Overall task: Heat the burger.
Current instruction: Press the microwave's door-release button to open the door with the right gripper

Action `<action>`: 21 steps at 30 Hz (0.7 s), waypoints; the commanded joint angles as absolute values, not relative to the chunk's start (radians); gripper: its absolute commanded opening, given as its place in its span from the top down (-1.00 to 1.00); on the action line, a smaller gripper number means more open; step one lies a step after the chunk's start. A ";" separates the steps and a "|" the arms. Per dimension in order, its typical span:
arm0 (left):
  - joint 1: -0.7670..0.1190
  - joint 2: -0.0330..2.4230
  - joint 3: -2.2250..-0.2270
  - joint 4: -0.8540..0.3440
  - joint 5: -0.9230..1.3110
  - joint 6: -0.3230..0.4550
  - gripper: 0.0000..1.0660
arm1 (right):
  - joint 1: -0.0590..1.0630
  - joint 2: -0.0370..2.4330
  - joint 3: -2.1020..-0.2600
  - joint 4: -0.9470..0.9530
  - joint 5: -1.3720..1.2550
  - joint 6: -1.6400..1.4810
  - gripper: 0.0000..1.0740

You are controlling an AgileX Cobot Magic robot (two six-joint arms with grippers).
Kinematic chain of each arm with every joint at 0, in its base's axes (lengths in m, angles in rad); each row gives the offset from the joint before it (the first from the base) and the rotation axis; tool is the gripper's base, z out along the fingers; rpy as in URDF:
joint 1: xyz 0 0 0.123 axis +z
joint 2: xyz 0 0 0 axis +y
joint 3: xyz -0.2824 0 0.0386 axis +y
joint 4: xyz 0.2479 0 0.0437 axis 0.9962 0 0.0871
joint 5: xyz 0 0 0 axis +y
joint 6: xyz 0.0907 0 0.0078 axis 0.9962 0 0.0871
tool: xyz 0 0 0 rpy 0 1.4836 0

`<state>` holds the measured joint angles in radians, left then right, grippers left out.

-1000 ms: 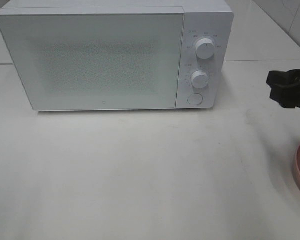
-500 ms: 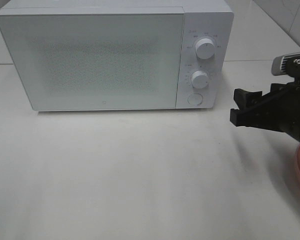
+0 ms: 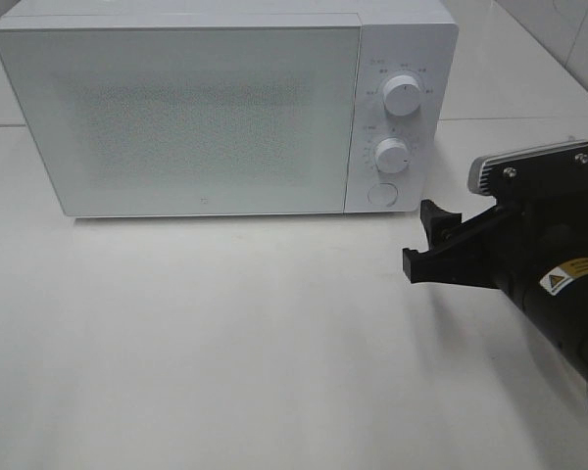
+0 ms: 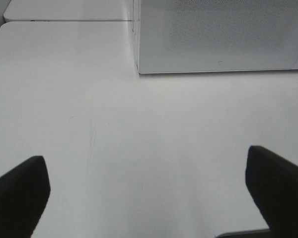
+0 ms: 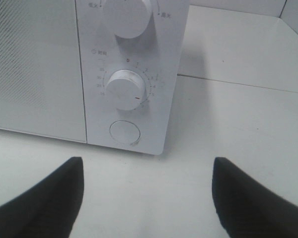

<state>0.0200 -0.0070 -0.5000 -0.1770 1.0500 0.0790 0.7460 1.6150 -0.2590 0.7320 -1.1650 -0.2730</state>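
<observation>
a: where is your right gripper point(image 3: 421, 240)?

b: it hangs low over the white table point(image 3: 225, 343), in front of the microwave point(image 3: 225, 10) and a little to the right of its control panel point(image 3: 436, 127), clear of it. my fingers point toward that panel. the jaws stand apart, and only bare tabletop shows between them.

a: and the left gripper point(image 4: 149, 198)?

b: spread wide as well, with nothing in it. its wrist camera looks across bare table to the microwave's front corner on the door side.

a: what does the panel show?

b: two white knobs, one above the other: the upper knob point(image 3: 402, 95) and the lower knob point(image 3: 392, 155), which has a red mark and small numbers around it. a round button point(image 3: 382, 194) sits below them. the door point(image 3: 176, 127) is shut, and i cannot see through its speckled front.

a: and the burger?

b: i cannot tell where it is. none of my three views shows it, and neither gripper has hold of it.
</observation>
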 commanded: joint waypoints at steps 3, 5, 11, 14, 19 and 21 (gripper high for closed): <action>0.021 -0.030 -0.498 -0.177 1.036 0.078 -0.88 | 0.807 1.664 -0.278 0.770 -1.191 -0.231 -0.33; 0.021 -0.030 -0.498 -0.177 1.036 0.078 -0.88 | 0.818 1.683 -0.287 0.770 -1.196 -0.225 -0.33; 0.021 -0.030 -0.498 -0.177 1.036 0.078 -0.88 | 0.821 1.727 -0.306 0.767 -1.200 -0.170 -0.32; 0.021 -0.030 -0.498 -0.177 1.036 0.078 -0.88 | 0.821 1.727 -0.306 0.767 -1.200 -0.090 -0.32; 0.021 -0.030 -0.498 -0.177 1.036 0.078 -0.88 | 0.821 1.727 -0.306 0.767 -1.199 0.087 -0.32; 0.021 -0.030 -0.498 -0.177 1.036 0.078 -0.88 | 0.821 1.727 -0.306 0.767 -1.199 0.180 -0.32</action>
